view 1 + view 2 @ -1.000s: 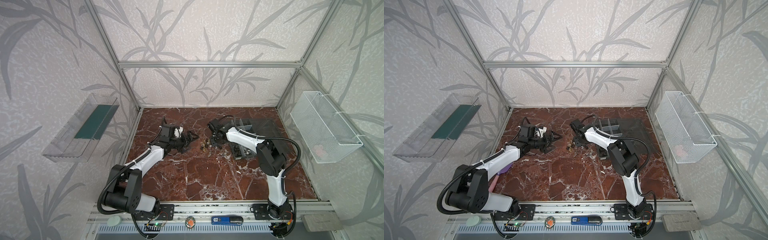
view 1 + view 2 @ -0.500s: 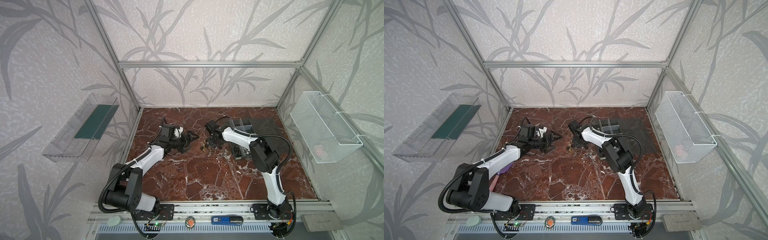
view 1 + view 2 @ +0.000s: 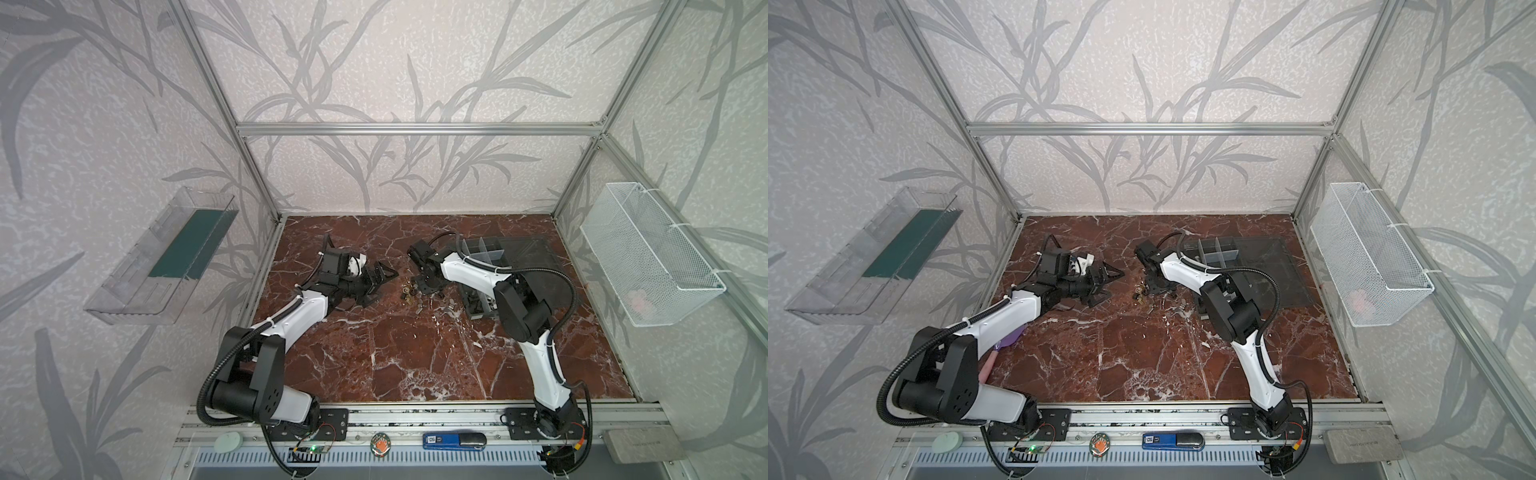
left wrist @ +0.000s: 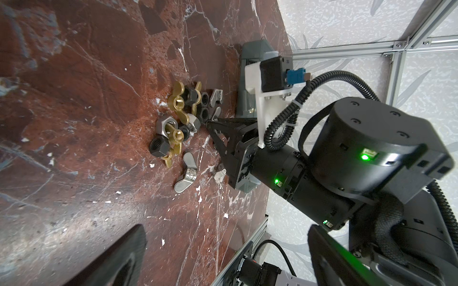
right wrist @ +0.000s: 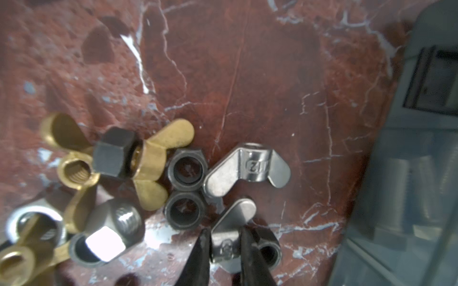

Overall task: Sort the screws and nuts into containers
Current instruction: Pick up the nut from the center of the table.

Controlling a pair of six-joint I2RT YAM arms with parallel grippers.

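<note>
Loose nuts [image 3: 411, 293] [image 3: 1144, 293] lie in a small pile on the red marble floor: brass wing nuts, dark hex nuts, silver nuts [image 4: 178, 118]. My right gripper [image 5: 225, 237] points down into the pile's right edge [image 3: 424, 284], its two fingers pressed on either side of a silver wing nut [image 5: 226, 245]. Left of the pile, my left gripper [image 3: 380, 280] hovers wide open with nothing between its fingers [image 4: 111, 260]. The grey organizer box with its containers [image 3: 490, 249] [image 5: 409, 173] lies just right of the pile, lid [image 3: 528, 249] folded open.
A second silver wing nut [image 5: 247, 168] lies beside the held one, and another [image 4: 186, 173] sits apart nearer the front. A white mesh basket [image 3: 648, 257] hangs on the right wall and a clear bin [image 3: 166, 257] on the left wall. A purple item [image 3: 1009, 336] lies under my left arm.
My right gripper has shifted slightly left at the pile and its fingers have closed in on the silver wing nut. The left arm has not moved.
</note>
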